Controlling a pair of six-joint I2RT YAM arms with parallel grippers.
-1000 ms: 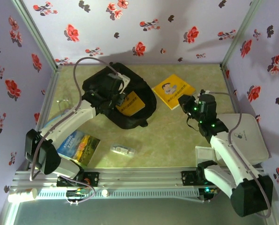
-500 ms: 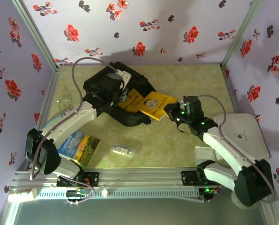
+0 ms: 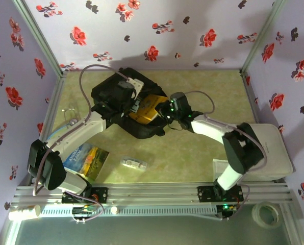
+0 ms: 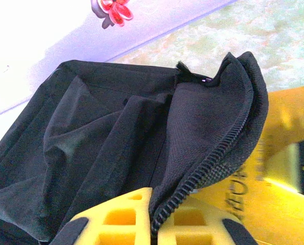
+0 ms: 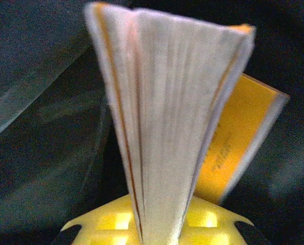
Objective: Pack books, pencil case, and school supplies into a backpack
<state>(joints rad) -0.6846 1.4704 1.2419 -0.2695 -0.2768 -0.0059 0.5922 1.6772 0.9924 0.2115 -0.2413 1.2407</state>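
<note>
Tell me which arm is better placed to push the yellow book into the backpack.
Right. The right end effector grips the yellow book at the mouth of the backpack. The left end effector is pinching the zipper edge, holding it open.

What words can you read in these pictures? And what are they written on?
"ANIMAL FARM", I think, though it is very tiny: on the blue book.
Dark letters on the yellow cover beside the backpack: too blurred to read.
Dark print on the back yellow book, behind the fanned yellow book: too blurred to read.
</note>
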